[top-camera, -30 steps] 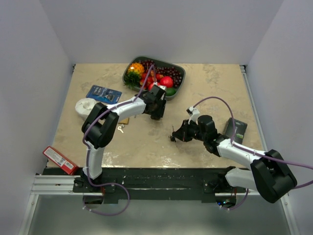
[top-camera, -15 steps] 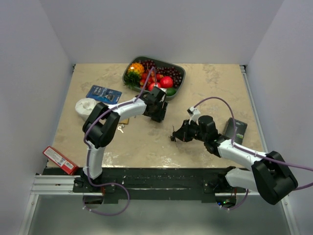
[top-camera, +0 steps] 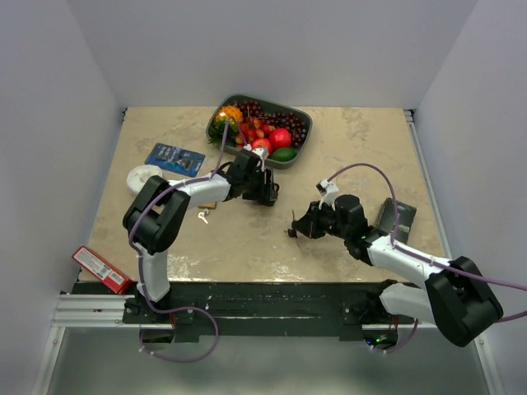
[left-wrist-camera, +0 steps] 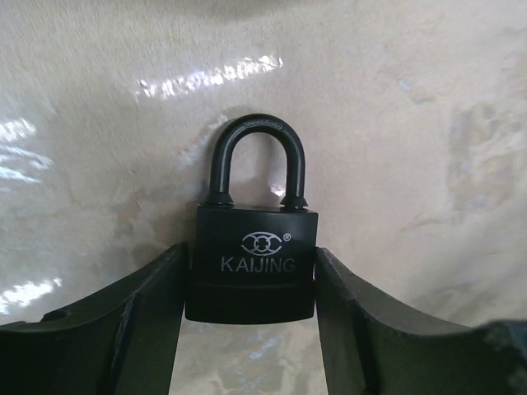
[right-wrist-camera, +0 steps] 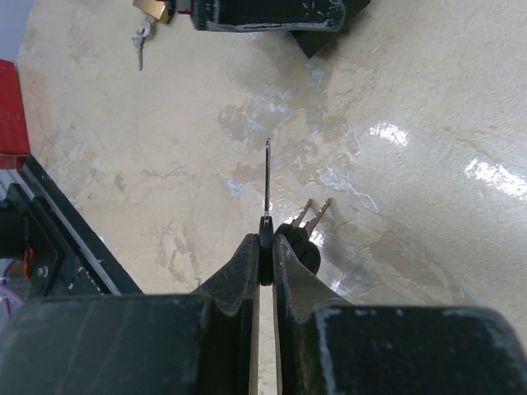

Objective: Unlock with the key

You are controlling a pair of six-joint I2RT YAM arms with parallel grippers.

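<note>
Left wrist: padlock [left-wrist-camera: 251, 263] clamped by its sides in left gripper [left-wrist-camera: 249, 276], low over the table [top-camera: 362, 140].
Opposite, right gripper [right-wrist-camera: 265, 243] pinches key [right-wrist-camera: 267, 185]; better to square the blade to padlock's base before pushing.

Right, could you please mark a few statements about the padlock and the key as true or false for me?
1. The left gripper is shut on the black padlock. True.
2. The padlock's shackle stands open. False: it is closed, with both legs seated.
3. The right gripper pinches a key by its head. True.
4. The key is already in the padlock. False: the two are clearly apart.
</note>
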